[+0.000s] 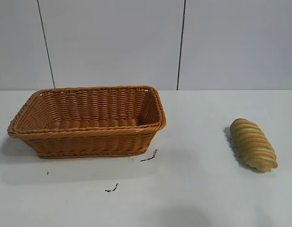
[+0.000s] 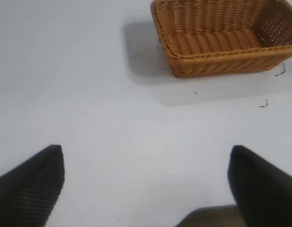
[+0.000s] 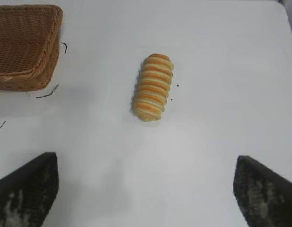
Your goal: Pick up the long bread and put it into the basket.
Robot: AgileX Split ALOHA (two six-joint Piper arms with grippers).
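Note:
The long bread [image 1: 253, 144], a tan-golden loaf with orange-brown stripes, lies on the white table at the right, well apart from the basket; it also shows in the right wrist view [image 3: 153, 86]. The orange-brown wicker basket [image 1: 22, 128] stands empty at the left, and shows in the left wrist view [image 2: 172, 52] and the right wrist view [image 3: 51, 56]. My right gripper [image 3: 146, 163] is open and empty above the table, short of the bread. My left gripper [image 2: 146, 153] is open and empty over bare table, away from the basket. Neither arm shows in the exterior view.
Small dark scraps [image 1: 149, 157] lie on the table just in front of the basket's right corner, and another [image 1: 111, 188] lies nearer the front. A grey panelled wall stands behind the table.

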